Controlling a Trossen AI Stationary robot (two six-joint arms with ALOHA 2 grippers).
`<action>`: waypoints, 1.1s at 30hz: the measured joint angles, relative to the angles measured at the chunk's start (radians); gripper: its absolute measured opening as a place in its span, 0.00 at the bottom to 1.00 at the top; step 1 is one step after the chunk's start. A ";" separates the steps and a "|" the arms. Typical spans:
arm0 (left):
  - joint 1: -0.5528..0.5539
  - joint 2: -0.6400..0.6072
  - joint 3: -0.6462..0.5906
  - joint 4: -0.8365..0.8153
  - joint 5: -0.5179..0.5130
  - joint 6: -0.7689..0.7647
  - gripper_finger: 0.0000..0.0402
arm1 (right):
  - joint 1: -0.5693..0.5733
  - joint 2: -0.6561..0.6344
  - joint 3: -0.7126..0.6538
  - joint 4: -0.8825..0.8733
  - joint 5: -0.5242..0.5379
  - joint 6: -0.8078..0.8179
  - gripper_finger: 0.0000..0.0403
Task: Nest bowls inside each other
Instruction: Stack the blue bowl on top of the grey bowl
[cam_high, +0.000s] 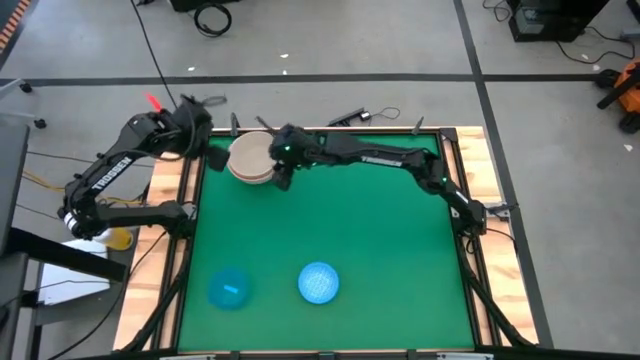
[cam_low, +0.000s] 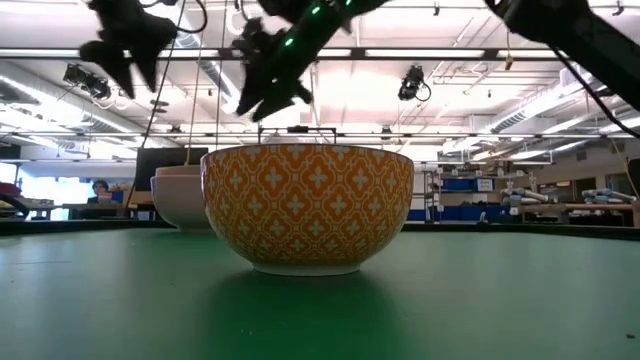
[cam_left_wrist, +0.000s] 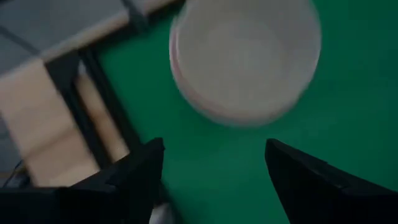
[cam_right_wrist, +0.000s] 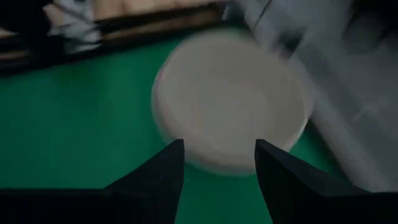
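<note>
With its fingers spread apart and empty, the right gripper (cam_high: 281, 176) hangs beside the nested pale bowls (cam_high: 250, 158) near the table's (cam_high: 400, 240) far-left corner

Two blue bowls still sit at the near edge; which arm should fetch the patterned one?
Right, probably. The right gripper hangs open over the stacked bowls, on the patterned blue bowl's side; the left gripper waits at the far-left corner.

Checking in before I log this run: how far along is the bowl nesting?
Done: the pale bowls sit stacked at the far edge. In hand: nothing; the right gripper, open, is beside that stack, and the left gripper waits open nearby. Left: two blue bowls still sit apart.
</note>
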 joint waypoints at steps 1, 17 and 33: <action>-0.031 -0.005 0.000 -0.041 -0.003 -0.015 0.70 | -0.007 -0.019 -0.001 -0.046 -0.082 0.057 0.50; -0.785 -0.057 0.000 -0.016 -0.034 -0.445 0.59 | 0.172 -0.164 -0.257 -0.138 -0.241 0.166 0.49; -1.018 0.242 -0.002 0.354 -0.099 -0.279 0.59 | 0.342 -0.255 -0.632 -0.046 -0.347 0.341 0.49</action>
